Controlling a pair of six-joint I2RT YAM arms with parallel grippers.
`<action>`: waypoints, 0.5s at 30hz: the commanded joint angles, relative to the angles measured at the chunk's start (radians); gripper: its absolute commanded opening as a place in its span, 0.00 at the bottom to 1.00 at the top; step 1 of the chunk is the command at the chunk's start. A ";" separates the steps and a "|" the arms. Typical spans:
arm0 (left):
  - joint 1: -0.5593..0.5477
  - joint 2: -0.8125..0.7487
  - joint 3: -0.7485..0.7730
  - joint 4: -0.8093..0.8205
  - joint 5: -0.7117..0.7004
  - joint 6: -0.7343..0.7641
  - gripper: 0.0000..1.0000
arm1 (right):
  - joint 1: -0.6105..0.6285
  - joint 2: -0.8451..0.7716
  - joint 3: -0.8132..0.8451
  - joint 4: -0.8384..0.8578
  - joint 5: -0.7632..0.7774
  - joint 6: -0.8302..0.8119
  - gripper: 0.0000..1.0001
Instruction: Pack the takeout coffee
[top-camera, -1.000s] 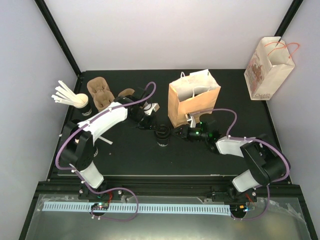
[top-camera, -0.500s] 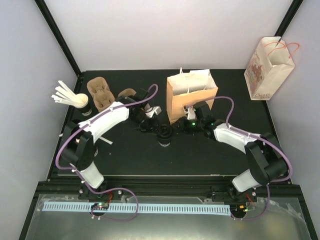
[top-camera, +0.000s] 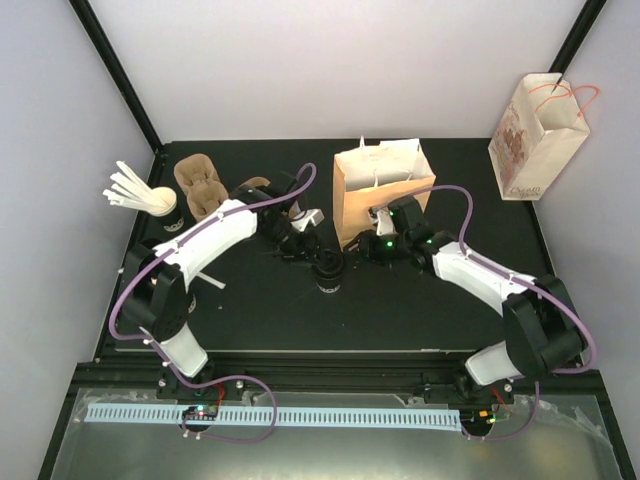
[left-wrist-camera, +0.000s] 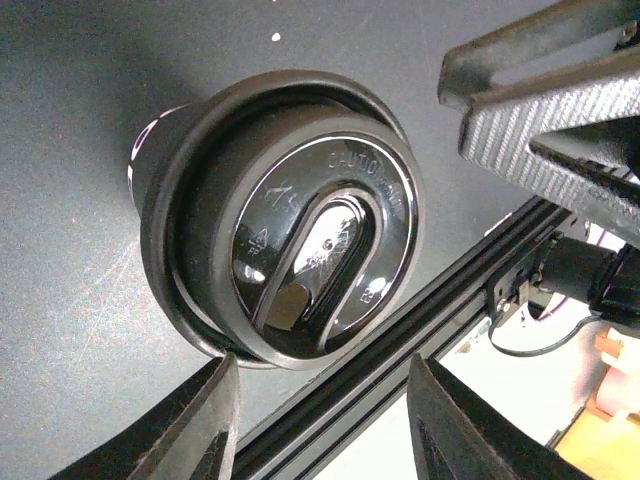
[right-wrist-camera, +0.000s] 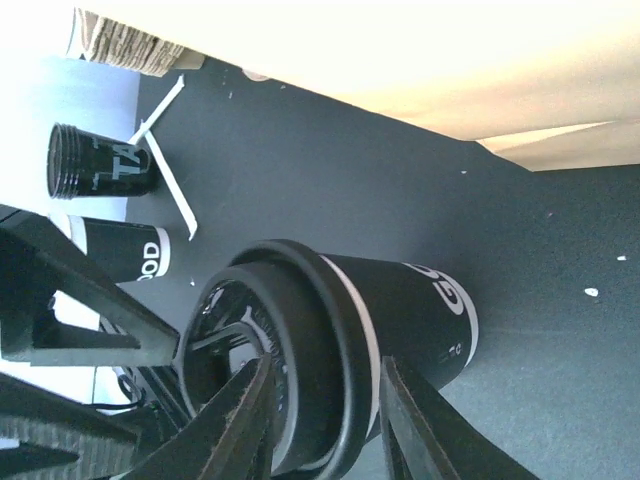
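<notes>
The takeout coffee (top-camera: 327, 272) is a black paper cup with white lettering and a black lid, upright mid-table in front of the brown bag (top-camera: 383, 195). My left gripper (top-camera: 305, 246) is just left of and behind it. In the left wrist view its jaws (left-wrist-camera: 320, 400) are open, with the glossy lid (left-wrist-camera: 300, 260) just beyond the fingertips. My right gripper (top-camera: 362, 248) is close on the cup's right. In the right wrist view its open fingers (right-wrist-camera: 330, 400) straddle the lid's rim (right-wrist-camera: 330, 380), one across the lid top, one beside the cup wall (right-wrist-camera: 420, 310).
A printed white bag (top-camera: 535, 135) leans on the right wall. Cardboard cup carriers (top-camera: 205, 188) and a cup of white stirrers (top-camera: 135, 190) sit back left. A loose stirrer (top-camera: 205, 278) lies on the mat. Two more black cups (right-wrist-camera: 115, 250) show in the right wrist view.
My right gripper has moved slightly back, still beside the cup by the bag. My left gripper shifted slightly towards the cup. The cup has stayed put.
</notes>
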 joint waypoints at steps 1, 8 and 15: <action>0.018 -0.013 0.063 -0.048 -0.004 0.028 0.49 | 0.003 -0.049 0.001 -0.043 0.008 -0.008 0.32; 0.059 -0.016 0.141 -0.061 0.008 0.050 0.54 | 0.006 -0.135 -0.149 0.037 -0.037 0.097 0.34; 0.116 0.039 0.104 -0.003 0.095 0.111 0.39 | 0.025 -0.125 -0.241 0.176 -0.128 0.152 0.35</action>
